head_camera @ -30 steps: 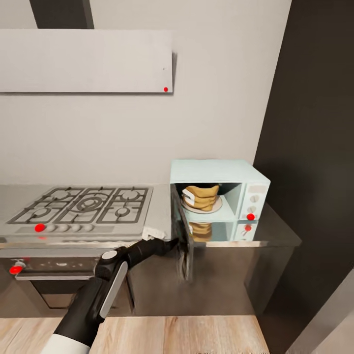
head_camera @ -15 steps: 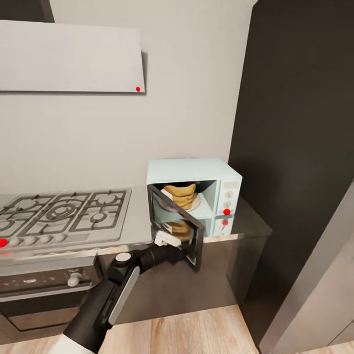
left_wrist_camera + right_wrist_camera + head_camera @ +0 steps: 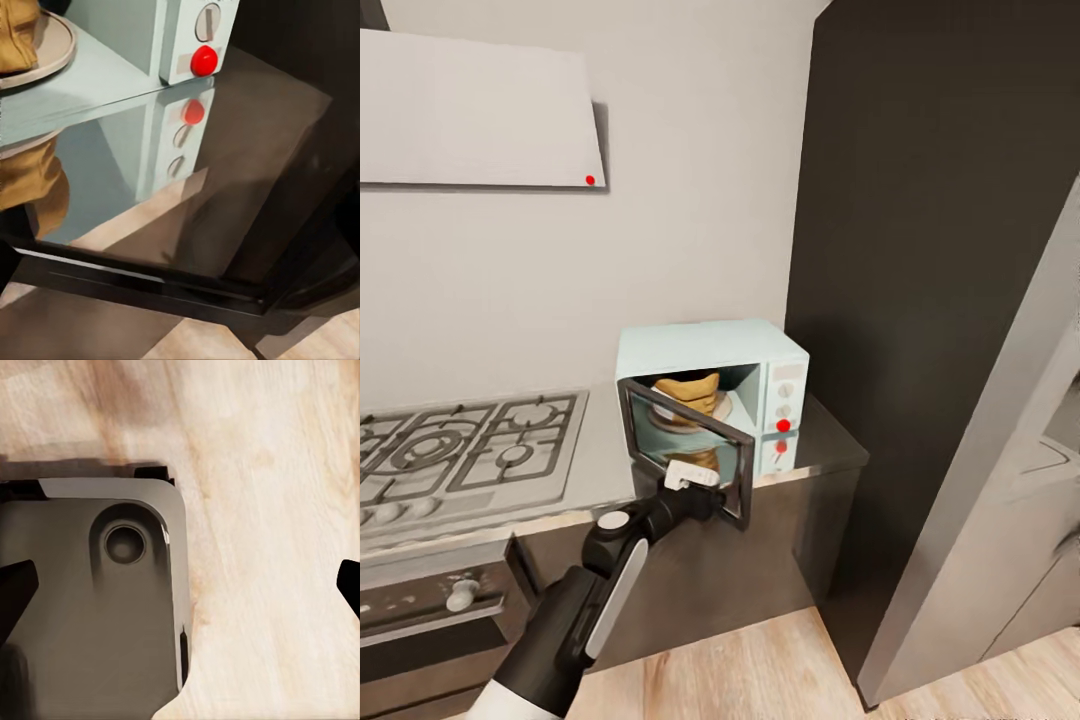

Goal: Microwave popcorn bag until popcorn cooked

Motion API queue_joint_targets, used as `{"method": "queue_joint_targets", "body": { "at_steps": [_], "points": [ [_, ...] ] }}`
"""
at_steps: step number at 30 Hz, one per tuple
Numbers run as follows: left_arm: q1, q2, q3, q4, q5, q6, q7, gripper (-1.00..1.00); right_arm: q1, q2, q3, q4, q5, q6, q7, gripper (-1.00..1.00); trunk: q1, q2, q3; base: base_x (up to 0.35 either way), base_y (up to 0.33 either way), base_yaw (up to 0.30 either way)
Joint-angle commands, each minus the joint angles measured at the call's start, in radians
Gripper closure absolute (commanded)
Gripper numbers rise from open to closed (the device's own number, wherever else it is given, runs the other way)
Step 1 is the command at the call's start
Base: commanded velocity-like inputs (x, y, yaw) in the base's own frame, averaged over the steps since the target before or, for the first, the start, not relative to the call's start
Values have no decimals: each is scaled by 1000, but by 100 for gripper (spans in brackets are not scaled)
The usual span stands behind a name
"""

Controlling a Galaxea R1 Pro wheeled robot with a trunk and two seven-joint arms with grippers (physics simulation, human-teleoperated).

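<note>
The pale mint-blue microwave [image 3: 700, 345] stands on the grey countertop [image 3: 825, 450] against the wall. Its glass door [image 3: 690, 440] hangs about half open. Inside, the tan popcorn bag [image 3: 685, 388] sits upright on the round plate [image 3: 56, 45], and it shows again as the bag [image 3: 15, 37] in the left wrist view. No popcorn kernels are visible. My left gripper [image 3: 710, 495] is against the door's outer face near its lower free edge, its fingers apart and holding nothing. My right gripper [image 3: 180, 585] hangs open over the wood floor.
A gas hob [image 3: 460, 455] and an oven [image 3: 440, 600] lie left of the microwave, under a flat grey hood [image 3: 470, 110]. A tall dark cabinet [image 3: 930, 250] and a grey panel [image 3: 1000, 480] close off the right. My own base [image 3: 90, 600] is below the right gripper.
The head view has swung to the right. The microwave door has swung from wide open to about half shut, with my left gripper moving along on its outer side.
</note>
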Motion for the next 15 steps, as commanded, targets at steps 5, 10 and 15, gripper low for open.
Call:
{"method": "queue_joint_targets", "body": {
  "at_steps": [5,10,15],
  "points": [
    [0,-1,-100,0,32,9,0,-100,-1,-1,-8,3,10,-7,2,-100,0,-1,-1,39,0,-7],
    [0,-11,-101,1,33,9,1,-100,-1,-1,-8,3,10,-6,2,-100,0,-1,-1,220,-31,0],
    [0,-18,-101,5,46,9,53,-100,-1,-1,-8,3,10,-6,3,-100,0,-1,-1,259,-159,0]
  ]
}}
